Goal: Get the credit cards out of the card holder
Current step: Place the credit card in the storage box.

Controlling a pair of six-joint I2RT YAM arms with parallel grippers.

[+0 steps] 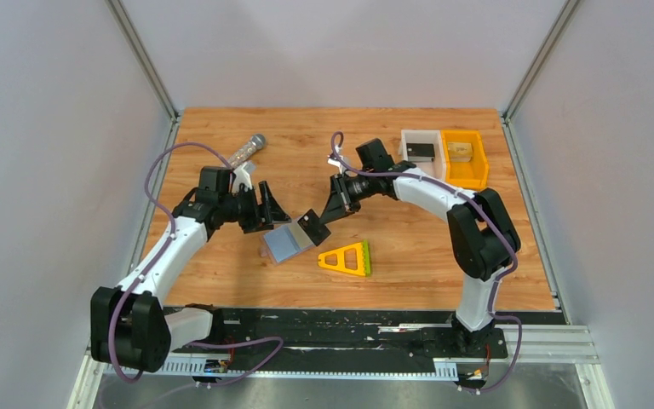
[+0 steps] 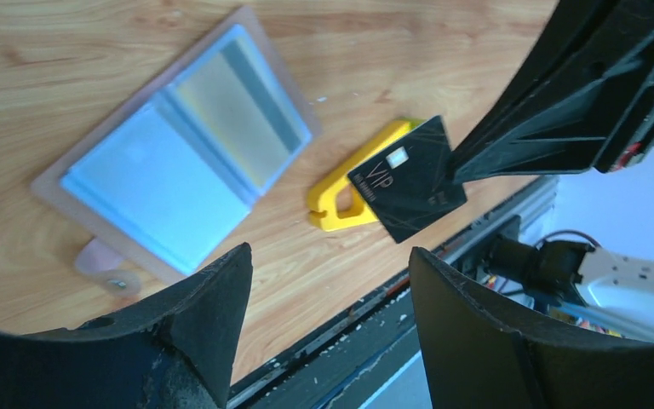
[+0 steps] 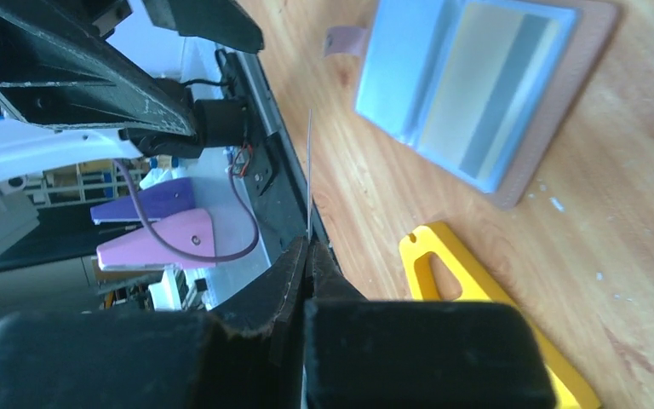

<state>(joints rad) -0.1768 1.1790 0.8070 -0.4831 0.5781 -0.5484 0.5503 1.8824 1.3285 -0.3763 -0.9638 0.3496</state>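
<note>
Two fingers of the right gripper [image 3: 306,256] press flat together on the middle of one edge of a black credit card [image 2: 407,179] with gold lines, a small chip and the letters VIP on its face. In the right wrist view the card shows only as a thin edge standing out from the fingertips. It hangs in the air, apart from the card holder [image 2: 179,149] and in front of the triangular frame [image 2: 341,192] as the left wrist camera sees it. Facing it from the other side, the left gripper [image 2: 328,264] stands with its fingers spread wide and nothing between them, its tips pointing toward the card and just short of it. Below and between the two grippers lies the card holder, spread open and flat on the wooden table [image 1: 409,247] near the middle, a little toward the near edge. Its grey-blue inner panels face up, one of them striped with slots, and a brownish rim and a small tab show around the outside. Whether more cards sit in the slots cannot be told. Just beside the holder, toward the right edge, lies the yellow-and-green triangular frame, not touching it. Well apart, in the far right corner, a white bin [image 1: 407,136] and an orange bin [image 1: 479,162] stand side by side — each with something small inside. A clear tube [image 1: 245,151] with a grey cap lies toward the far left corner.
</note>
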